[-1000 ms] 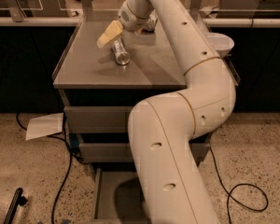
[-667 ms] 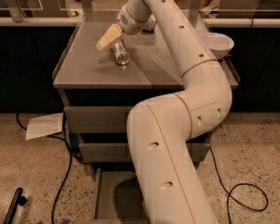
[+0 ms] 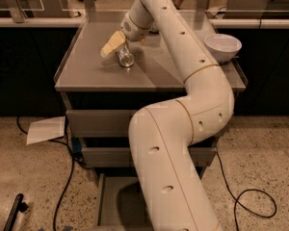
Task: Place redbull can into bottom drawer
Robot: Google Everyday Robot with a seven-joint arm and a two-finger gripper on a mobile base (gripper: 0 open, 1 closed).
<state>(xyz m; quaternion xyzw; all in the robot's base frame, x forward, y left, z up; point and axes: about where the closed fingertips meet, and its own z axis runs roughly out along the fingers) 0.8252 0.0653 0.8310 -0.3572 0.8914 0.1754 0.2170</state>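
Barely anything moved: the pale yellow gripper (image 3: 113, 44) stayed at the slim silver redbull can (image 3: 125, 57); it did not hold the can yet, its jaws still wide open and only starting to close over the grey tabletop (image 3: 86, 76).

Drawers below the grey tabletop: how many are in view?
3, stacked: top drawer, middle drawer, and bottom drawer pulled open; the arm hides parts. The gripper is at the redbull can on the tabletop.

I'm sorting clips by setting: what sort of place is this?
Probably a robotics lab or workshop: a grey drawer cabinet, loose cables on a speckled floor, long counters behind. The gripper is at the redbull can on the cabinet top.
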